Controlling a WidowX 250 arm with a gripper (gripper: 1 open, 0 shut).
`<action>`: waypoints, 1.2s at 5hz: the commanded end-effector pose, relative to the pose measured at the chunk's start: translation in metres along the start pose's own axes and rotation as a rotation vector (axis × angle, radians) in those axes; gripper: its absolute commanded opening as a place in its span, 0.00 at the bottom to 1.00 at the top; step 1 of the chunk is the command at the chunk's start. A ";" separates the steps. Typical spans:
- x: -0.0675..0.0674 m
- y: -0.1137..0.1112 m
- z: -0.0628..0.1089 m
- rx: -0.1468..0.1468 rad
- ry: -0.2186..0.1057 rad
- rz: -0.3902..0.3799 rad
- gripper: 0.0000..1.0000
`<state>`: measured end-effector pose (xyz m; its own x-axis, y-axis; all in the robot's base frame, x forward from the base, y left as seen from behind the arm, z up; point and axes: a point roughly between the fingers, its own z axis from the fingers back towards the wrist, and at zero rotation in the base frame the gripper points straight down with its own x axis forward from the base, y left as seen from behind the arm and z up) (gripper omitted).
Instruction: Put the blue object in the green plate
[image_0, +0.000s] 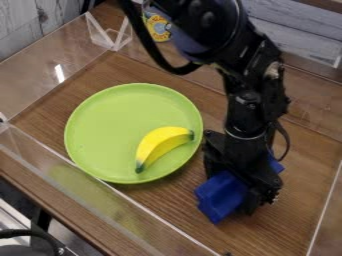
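Brown wooden tabletop (150, 207), walled by clear panels, fills the camera view. Over it the black gripper (245, 185) points down at the blue object (225, 195), which lies beneath and around the jaws, partly hidden by them. Whether they are apart or clamped on it, I cannot tell. Left of the jaws in the view, the green plate (107, 120) carries a yellow banana (163, 146) on its side nearest them.
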<state>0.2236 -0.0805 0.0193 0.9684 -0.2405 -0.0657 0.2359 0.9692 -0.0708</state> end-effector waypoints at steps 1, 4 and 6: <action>-0.001 -0.002 0.004 -0.011 -0.003 0.010 1.00; -0.004 -0.006 0.002 -0.032 0.019 0.031 1.00; -0.005 -0.006 0.001 -0.040 0.030 0.042 1.00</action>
<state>0.2167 -0.0853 0.0196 0.9735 -0.2039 -0.1040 0.1932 0.9756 -0.1042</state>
